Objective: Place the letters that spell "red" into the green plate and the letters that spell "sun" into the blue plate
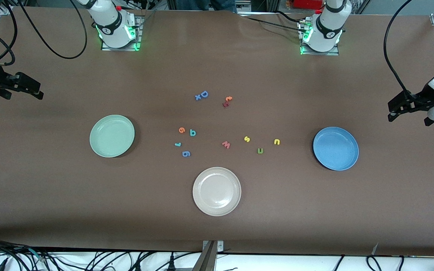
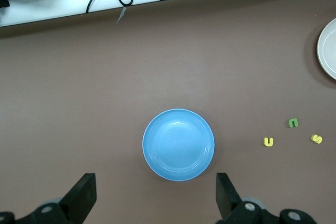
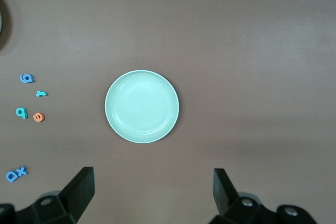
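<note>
- A cream plate [image 1: 216, 191] sits lowest in the front view, at bottom centre, nearest the camera.
- Above it, mid-frame, lie the scattered letters: blue "6" [image 1: 186, 153], light teal "r" [image 1: 178, 144], teal "d" [image 1: 192, 132] and orange "e" [image 1: 181, 130] toward the green plate [image 1: 112, 136] at centre left.
- A pink "w" [image 1: 226, 144], yellow "s" [image 1: 246, 139], dark green arch [image 1: 260, 151] and yellow arch [image 1: 276, 142] trail toward the blue plate [image 1: 335, 148] at centre right.
- Both task plates hold nothing.
- Higher in the frame rest a blue "D" [image 1: 203, 94] and an orange "t" [image 1: 228, 99].
- The right gripper [image 1: 32, 89], at the left edge, and the left gripper [image 1: 399, 107], at the right edge, each hang with fingers spread wide, holding nothing.
</note>
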You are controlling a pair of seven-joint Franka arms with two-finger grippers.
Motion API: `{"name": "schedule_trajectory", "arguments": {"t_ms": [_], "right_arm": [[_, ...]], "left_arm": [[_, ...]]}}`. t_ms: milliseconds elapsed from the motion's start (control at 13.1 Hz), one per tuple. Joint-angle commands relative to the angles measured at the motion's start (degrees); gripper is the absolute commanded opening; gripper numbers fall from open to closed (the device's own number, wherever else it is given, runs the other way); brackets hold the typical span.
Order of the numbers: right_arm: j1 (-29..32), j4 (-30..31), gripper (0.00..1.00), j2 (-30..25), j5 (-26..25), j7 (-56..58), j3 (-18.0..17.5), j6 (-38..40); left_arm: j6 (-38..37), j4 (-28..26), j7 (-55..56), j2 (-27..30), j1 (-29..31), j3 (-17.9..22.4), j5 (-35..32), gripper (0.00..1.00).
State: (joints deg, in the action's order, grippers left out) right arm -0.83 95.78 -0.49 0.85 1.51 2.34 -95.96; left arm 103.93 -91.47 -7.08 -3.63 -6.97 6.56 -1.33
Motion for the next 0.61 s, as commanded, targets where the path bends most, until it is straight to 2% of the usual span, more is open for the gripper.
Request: {"name": "schedule_trajectory", "arguments": {"t_ms": [0, 533], "right_arm": [[-0.32, -1.21, 1.00, 0.14, -1.02, 0.33, 0.12, 1.21], [-0.40, -1.12, 1.00, 0.05, -1.02, 0.07, -0.05, 2.43]], "left_arm": [[-1.27, 1.30, -1.36, -0.41, 0.11, 0.12, 2.21, 1.00], [-1.27, 1.03, -1.36, -0.24, 0.11, 0.03, 2.21, 1.00]]}}
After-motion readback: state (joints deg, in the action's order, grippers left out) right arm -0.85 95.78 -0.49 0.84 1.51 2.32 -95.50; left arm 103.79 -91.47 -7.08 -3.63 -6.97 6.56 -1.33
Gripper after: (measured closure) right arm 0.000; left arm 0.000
